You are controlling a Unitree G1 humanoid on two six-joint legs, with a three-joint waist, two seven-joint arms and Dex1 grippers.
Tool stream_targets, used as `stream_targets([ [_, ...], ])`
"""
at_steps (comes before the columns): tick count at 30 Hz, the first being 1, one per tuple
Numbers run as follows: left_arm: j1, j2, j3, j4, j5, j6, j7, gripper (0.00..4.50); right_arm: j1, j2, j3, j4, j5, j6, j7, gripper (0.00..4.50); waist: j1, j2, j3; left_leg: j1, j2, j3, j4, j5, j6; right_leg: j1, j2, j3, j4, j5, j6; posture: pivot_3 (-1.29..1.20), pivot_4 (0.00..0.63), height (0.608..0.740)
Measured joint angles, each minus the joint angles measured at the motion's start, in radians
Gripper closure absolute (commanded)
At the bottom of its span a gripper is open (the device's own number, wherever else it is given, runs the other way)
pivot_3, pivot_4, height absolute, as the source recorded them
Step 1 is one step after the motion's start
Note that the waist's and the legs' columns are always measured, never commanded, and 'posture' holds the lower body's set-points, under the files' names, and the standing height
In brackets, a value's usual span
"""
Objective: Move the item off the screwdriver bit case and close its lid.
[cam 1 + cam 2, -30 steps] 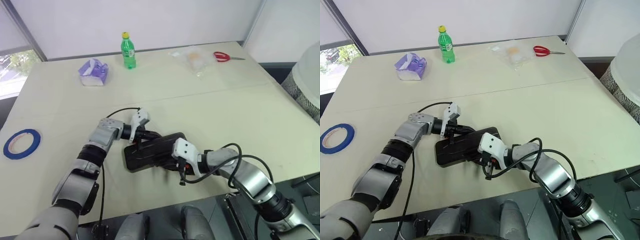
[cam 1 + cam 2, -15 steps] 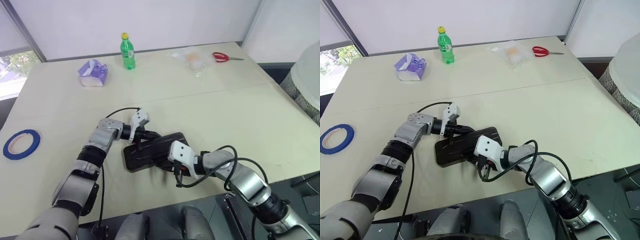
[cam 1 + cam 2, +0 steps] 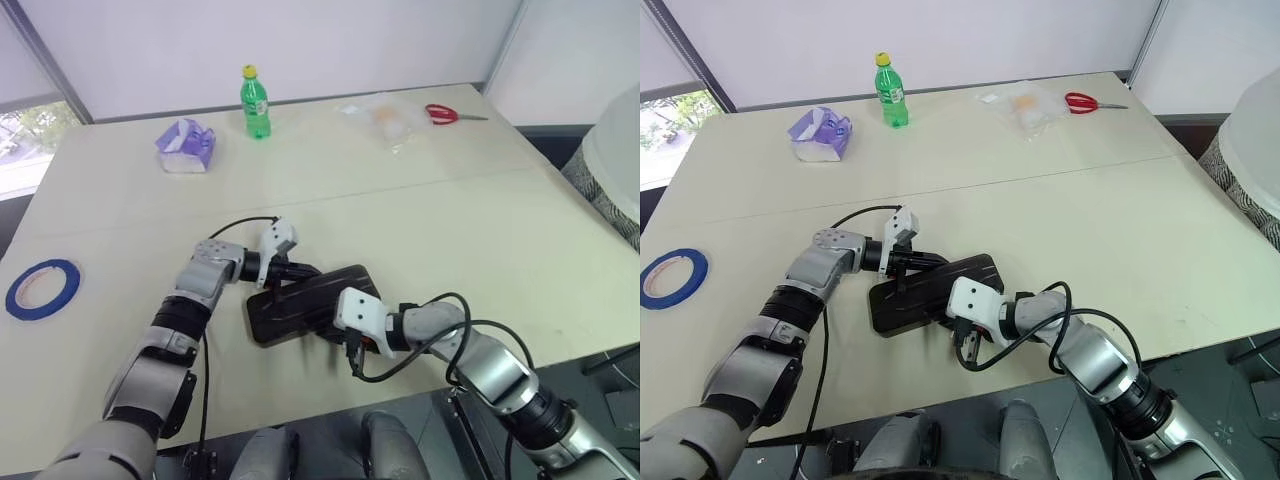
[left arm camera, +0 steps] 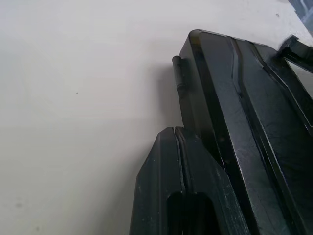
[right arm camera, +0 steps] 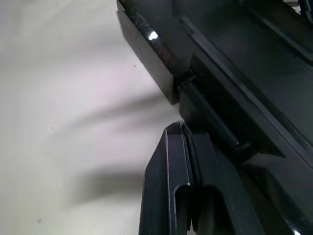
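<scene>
The screwdriver bit case (image 3: pixel 290 310) lies flat near the table's front edge, dark, with its lid (image 3: pixel 318 290) down over the tray. I cannot tell if the lid is latched. My left gripper (image 3: pixel 298 272) is shut, its tips (image 4: pixel 176 134) against the case's far edge (image 4: pixel 195 93). At the case's near edge (image 5: pixel 161 63) my right gripper (image 3: pixel 335 326) is shut too, its fingertips (image 5: pixel 178 128) touching the case wall. The item, a flat blue ring of tape (image 3: pixel 43 288), lies on the table far to the left, well apart from the case.
A green bottle (image 3: pixel 256 101), a purple-and-white packet (image 3: pixel 186 145), a clear bag (image 3: pixel 385 120) and red scissors (image 3: pixel 445 114) stand along the table's back. The table's front edge (image 3: pixel 300 415) runs just below the case. A patterned round object (image 3: pixel 610 170) is off the table's right side.
My right wrist has rolled a little and edged left along the case's near side. The case, the tape ring and my left gripper have kept still.
</scene>
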Motion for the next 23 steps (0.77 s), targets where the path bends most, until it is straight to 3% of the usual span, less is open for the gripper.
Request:
stream_targets([
  [9,0.086,0.115,0.057,-0.219,-0.094,0.174,-0.014,4.50,0.040,-0.143,-0.276,-0.219,0.195,0.192,0.050,4.47,0.001,-0.001,0.001,-0.003,0.000,-0.001,0.000,0.000,0.000,-0.003,0.000,0.000,0.000,0.000,0.000,0.00,0.150,0.740],
  [23,0.338,0.408,0.350,-0.837,-0.441,0.598,0.073,4.50,0.049,-0.425,-0.674,-0.259,0.397,0.254,0.173,4.47,0.002,-0.002,0.003,-0.004,0.001,-0.001,-0.001,-0.001,0.001,-0.003,0.000,0.001,0.000,0.000,0.000,0.00,0.150,0.740],
])
